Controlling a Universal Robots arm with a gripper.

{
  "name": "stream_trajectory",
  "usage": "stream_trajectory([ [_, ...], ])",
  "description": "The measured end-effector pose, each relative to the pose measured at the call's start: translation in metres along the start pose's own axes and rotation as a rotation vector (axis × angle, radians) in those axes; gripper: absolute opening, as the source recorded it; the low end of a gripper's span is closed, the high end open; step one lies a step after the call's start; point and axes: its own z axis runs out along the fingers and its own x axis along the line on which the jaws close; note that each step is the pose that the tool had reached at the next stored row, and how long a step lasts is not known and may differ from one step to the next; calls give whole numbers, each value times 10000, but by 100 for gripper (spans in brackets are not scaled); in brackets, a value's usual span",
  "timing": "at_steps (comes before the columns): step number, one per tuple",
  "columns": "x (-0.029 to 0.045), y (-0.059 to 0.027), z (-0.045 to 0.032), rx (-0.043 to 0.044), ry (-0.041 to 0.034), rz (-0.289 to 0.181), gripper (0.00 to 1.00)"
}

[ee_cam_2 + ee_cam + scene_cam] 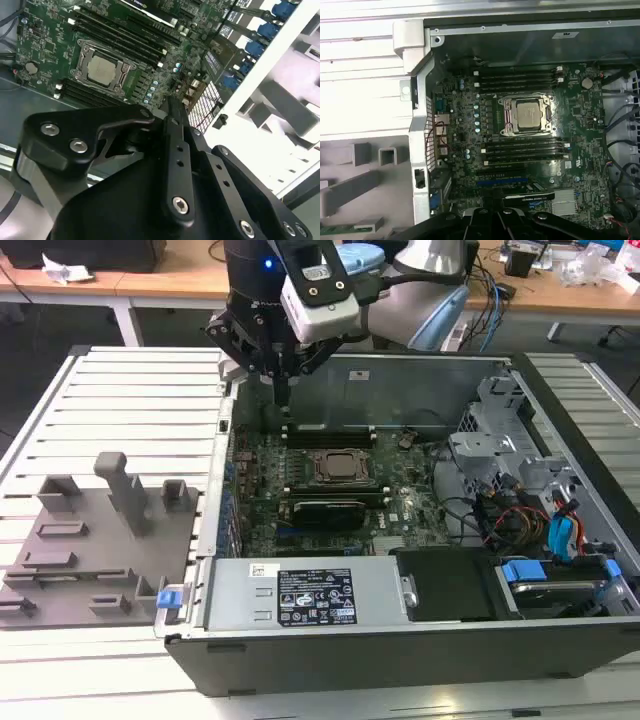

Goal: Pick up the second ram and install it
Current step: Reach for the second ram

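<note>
My gripper (283,392) hangs over the back corner of the open computer case, at the exterior view's left, just above the motherboard (262,502). Its black fingers (173,116) are pressed together with nothing between them; the gripper (493,216) also shows in the first wrist view. A thin green strip, the second ram (342,230), lies on the grey slotted tray (60,540) outside the case, well away from the gripper. Dark memory slots (520,79) run along both sides of the processor (527,114).
The case's metal walls (215,570) and power supply (310,595) ring the motherboard. Drive cages and cables (520,500) crowd the exterior view's right. Upright grey posts (125,490) stand on the tray. A slatted white table (140,390) carries everything.
</note>
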Motion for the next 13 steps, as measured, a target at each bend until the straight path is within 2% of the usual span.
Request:
stream_trajectory([
  [2, 153, -12, -5, 1, 0, -1, 11],
  [4, 231, -17, -6, 0, -2, 1, 11],
  [9, 388, -29, -10, 1, -2, 1, 11],
  [13, 460, -35, -12, 1, -2, 0, 11],
])
